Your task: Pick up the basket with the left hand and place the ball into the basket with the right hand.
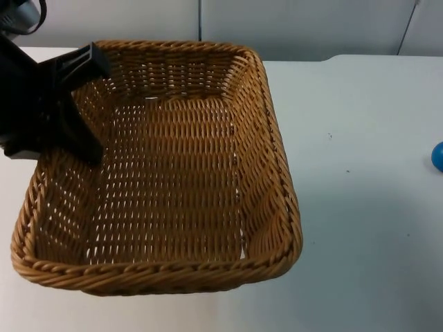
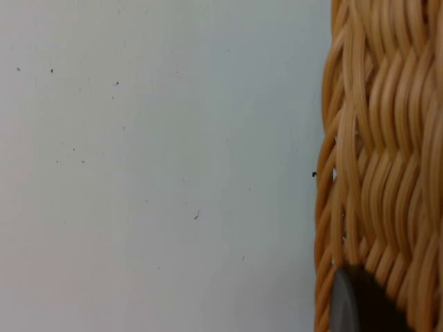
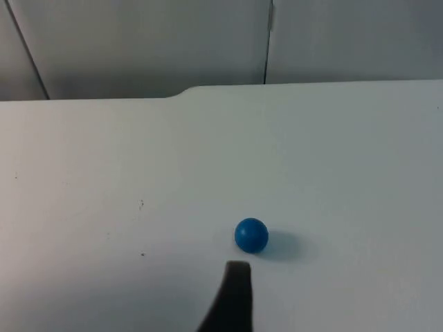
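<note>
Left arm: I see it come in from the upper left of the top view, reaching down over the basket's (image 1: 173, 166) left rim.
Left gripper: my left gripper (image 1: 86, 104) straddles that left wall of the basket near its far corner, one finger outside the rim and one inside. I read it as clamped on the wicker wall.
Left wrist view: one dark fingertip (image 2: 346, 304) lies right against the woven wall (image 2: 381, 152), with bare white table (image 2: 152, 166) beside it.
Basket look: rectangular, honey-brown wicker, with a thick braided rim and an open-weave floor through which the white table (image 1: 360, 207) shows. It looks tilted and sits large in the top view. Nothing lies inside it.
Right arm: I can place it from its wrist view alone, looking along the table toward the grey partition wall (image 3: 138, 41).
Right gripper: one black fingertip (image 3: 232, 301) is still high above the table, well away from the ball (image 3: 251, 235). I cannot tell how wide its jaws stand.
Ball: small, round, plain blue, resting on the table well below and ahead of my right gripper, with a soft shadow beside it. In the top view the ball (image 1: 438, 156) sits well apart from the basket and my left gripper, off to the right.
</note>
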Robot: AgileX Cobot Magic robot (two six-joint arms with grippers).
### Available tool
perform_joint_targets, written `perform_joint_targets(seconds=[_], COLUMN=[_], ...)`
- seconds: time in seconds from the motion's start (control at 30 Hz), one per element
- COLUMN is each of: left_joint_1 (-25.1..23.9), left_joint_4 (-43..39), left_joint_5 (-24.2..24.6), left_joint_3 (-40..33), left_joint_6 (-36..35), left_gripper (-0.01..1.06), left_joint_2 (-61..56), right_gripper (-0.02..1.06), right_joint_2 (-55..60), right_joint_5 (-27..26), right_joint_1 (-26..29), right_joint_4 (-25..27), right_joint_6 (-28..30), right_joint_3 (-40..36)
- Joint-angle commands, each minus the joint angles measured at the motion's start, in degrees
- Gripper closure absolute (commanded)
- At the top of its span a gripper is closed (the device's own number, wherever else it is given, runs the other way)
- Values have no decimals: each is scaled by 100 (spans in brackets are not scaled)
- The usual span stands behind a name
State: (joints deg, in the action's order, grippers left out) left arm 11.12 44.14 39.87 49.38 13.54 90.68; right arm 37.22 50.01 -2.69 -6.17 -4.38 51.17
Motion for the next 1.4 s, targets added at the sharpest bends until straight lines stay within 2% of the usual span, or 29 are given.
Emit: perform_joint_targets(seconds=[0.0,0.2,0.3,0.53,0.6,0.87,1.03,1.37], left_joint_1=[-12,-12,-12,-12,-12,-12,-12,-12], left_joint_4=[143,44,4,-53,-78,-102,-100,-117], left_joint_5=[57,57,67,96,96,61,48,2], left_joint_3=[-17,-17,-17,-17,-17,-17,-17,-17], left_joint_6=[2,2,2,2,2,2,2,2], left_gripper=[105,105,105,105,105,105,105,105], left_joint_2=[-70,-70,-70,-70,-70,-70,-70,-70], right_gripper=[28,28,28,28,28,28,28,28], right_joint_2=[577,2095,3019,4452,4922,6072,6738,7757], right_joint_5=[-133,-279,-185,-99,-90,-117,-68,-339], right_joint_1=[37,37,37,37,66,452,483,483], right_joint_4=[-154,-164,-199,-210,-67,617,617,650], right_joint_6=[-35,30,124,438,612,1236,1351,1363], right_joint_3=[312,1132,1595,2126,2312,2774,3017,3031])
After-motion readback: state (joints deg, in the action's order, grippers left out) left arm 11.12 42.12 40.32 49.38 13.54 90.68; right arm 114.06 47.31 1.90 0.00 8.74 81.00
